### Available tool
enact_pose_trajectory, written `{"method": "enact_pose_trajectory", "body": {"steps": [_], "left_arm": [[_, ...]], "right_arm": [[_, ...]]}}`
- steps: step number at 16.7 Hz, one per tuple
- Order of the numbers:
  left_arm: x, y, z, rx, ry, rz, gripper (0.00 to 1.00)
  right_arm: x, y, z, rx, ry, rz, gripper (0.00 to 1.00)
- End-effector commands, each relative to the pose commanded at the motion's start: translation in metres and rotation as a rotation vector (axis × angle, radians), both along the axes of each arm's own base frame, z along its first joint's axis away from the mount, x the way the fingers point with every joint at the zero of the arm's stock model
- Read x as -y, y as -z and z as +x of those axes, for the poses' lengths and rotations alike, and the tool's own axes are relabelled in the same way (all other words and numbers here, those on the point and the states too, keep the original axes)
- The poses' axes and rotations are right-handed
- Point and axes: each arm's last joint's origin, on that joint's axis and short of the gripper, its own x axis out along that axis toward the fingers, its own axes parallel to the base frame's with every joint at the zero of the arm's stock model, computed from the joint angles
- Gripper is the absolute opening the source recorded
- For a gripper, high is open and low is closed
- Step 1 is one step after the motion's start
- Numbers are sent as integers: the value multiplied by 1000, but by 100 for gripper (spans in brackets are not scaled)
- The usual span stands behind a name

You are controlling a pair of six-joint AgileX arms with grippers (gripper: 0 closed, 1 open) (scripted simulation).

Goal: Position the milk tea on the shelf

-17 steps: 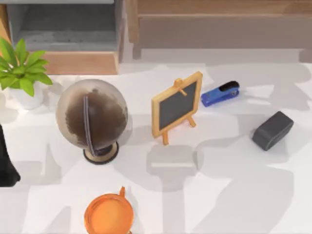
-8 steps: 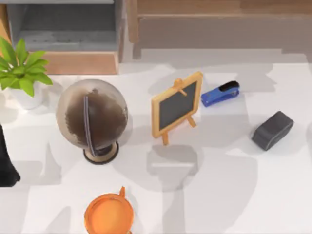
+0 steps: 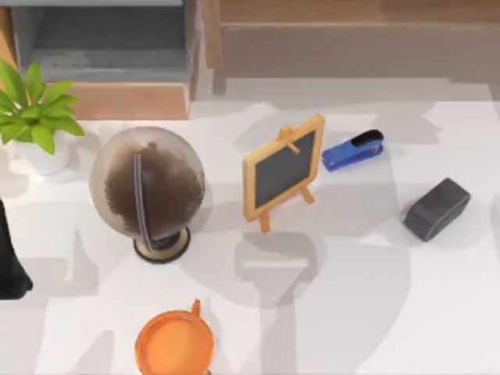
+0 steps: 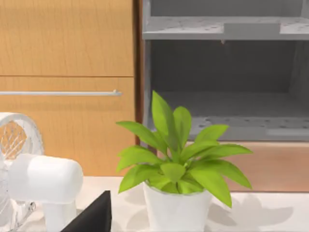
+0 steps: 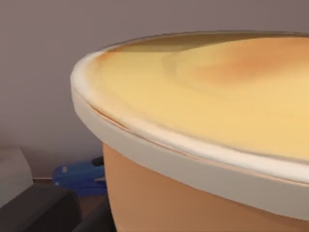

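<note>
Orange milk tea (image 3: 174, 344) sits in our right gripper, grasped we judge; jaws unreadable, next the shelf (image 3: 109, 66).

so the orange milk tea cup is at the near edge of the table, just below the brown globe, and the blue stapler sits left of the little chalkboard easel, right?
Not quite. The blue stapler sits to the right of the small wooden-framed chalkboard easel, as the top view shows. The milk tea cup is at the right gripper; the round orange thing is another object, at the near edge, just below the brown globe on its stand.

Glossy orange milk tea (image 3: 173, 344); wood-framed chalkboard (image 3: 283, 173).
</note>
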Motion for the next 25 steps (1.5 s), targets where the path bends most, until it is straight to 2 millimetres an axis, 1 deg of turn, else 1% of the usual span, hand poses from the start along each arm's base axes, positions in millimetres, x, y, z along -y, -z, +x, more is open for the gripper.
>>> {"method": "enact_pose_trajectory", "body": {"steps": [7,11,24,25], "left_arm": [[0,0,0,0,0,0,100],[0,0,0,0,0,0,100],[0,0,0,0,0,0,100],[0,0,0,0,0,0,100]], "right_arm": [[-1,25,34,-8,-5,1,0],[-2,26,36,-3,-5,0,0],[-2,26,36,-3,-5,0,98],[-2,26,36,-3,-5,0,100]]}}
